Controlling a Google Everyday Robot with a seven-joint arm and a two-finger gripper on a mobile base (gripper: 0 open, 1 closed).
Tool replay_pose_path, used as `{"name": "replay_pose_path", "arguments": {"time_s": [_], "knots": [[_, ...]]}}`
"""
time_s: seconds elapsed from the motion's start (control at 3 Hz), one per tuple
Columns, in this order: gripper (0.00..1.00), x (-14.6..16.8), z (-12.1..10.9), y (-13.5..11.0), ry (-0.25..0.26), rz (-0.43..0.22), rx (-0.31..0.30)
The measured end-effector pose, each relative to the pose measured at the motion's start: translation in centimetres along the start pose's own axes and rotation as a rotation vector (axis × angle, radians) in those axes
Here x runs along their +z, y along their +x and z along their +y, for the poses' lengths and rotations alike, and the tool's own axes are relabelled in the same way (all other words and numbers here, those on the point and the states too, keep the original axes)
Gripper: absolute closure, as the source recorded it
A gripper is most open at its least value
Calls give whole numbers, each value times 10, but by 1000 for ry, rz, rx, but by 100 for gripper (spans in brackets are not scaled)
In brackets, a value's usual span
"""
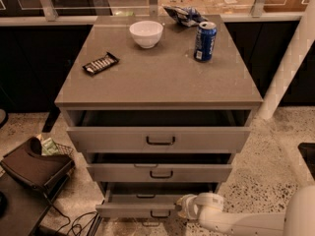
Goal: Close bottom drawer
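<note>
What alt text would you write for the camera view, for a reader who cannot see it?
The robot's white gripper is at the right end of the pulled-out bottom drawer of a grey three-drawer cabinet. A white bowl, blue can and snack bar sit on top.

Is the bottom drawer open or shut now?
Open. The bottom drawer front sticks out past the middle drawer above, and a dark gap shows behind it. The gripper is at the front's right end.
</note>
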State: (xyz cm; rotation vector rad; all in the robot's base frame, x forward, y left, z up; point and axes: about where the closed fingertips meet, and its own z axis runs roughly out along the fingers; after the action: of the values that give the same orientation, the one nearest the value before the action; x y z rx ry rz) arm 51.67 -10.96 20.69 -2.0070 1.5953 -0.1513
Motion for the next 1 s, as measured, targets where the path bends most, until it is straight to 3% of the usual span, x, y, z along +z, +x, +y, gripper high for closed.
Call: {"name": "replay_pose_path", "arguments": {"time_s": [0.67, 1.0], "knots": [[100, -20, -72, 5, 215, -3, -19], [100, -20, -80, -3, 205, -4, -63]]}}
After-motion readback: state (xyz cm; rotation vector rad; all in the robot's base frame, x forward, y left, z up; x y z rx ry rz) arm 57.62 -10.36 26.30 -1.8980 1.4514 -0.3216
